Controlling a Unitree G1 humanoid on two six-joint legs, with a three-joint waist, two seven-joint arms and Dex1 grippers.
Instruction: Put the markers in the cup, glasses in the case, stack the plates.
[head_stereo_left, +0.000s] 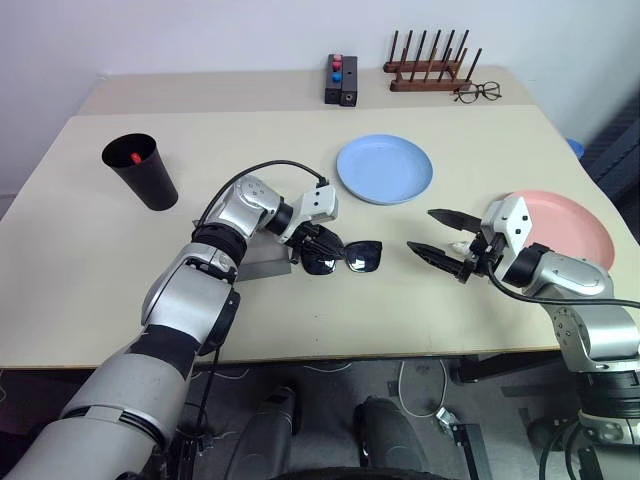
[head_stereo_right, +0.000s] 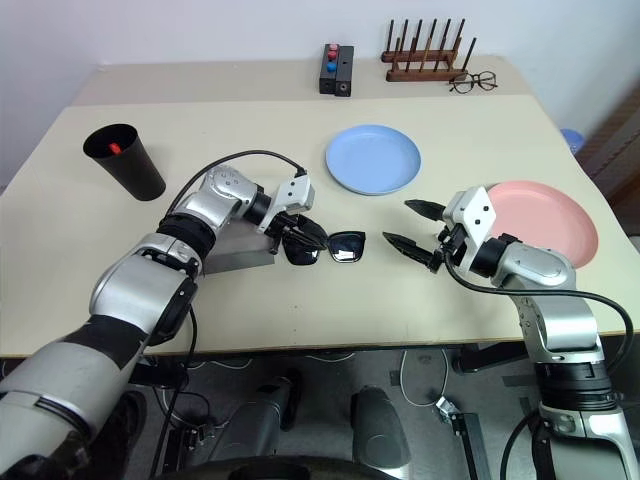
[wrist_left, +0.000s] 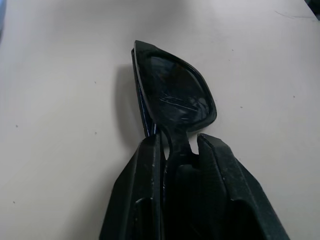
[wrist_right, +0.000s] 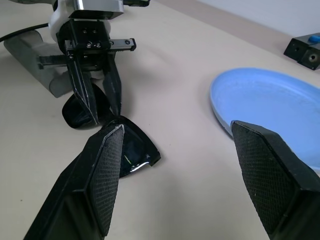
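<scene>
Beige and matte, the bench (head_stereo_left: 120, 300) runs back to a pale wall. Nearest, at its middle, the black sunglasses (head_stereo_left: 345, 258) lie flat on the bench, lenses dark. The left gripper (head_stereo_left: 322, 243) reaches in from the left with its jaws narrowed onto the frame at the bridge; in the left wrist view the two fingers (wrist_left: 145, 185) sit on either side of the nose bridge, one lens standing out beyond them. Just behind that wrist, the grey case (head_stereo_left: 262, 262) rests on the bench, mostly hidden by the arm, so its lid cannot be judged. To the right of the sunglasses, a little apart from them, the right gripper (head_stereo_left: 438, 236) hovers with its jaws spread wide, gripping nothing. Beside and behind it the salmon pink plate (head_stereo_left: 580, 225) lies near the right edge. Further back, near the centre, the light blue plate (head_stereo_left: 385, 168) lies on its own, well apart from the pink one. Off to the left stands the black cup (head_stereo_left: 140, 171), with a red-capped marker (head_stereo_left: 134, 157) showing inside its rim. At the far edge sit a black block (head_stereo_left: 341, 79) with red and blue tops, a wooden peg rack (head_stereo_left: 430, 65), and wire-rimmed eyeglasses (head_stereo_left: 478, 93).
</scene>
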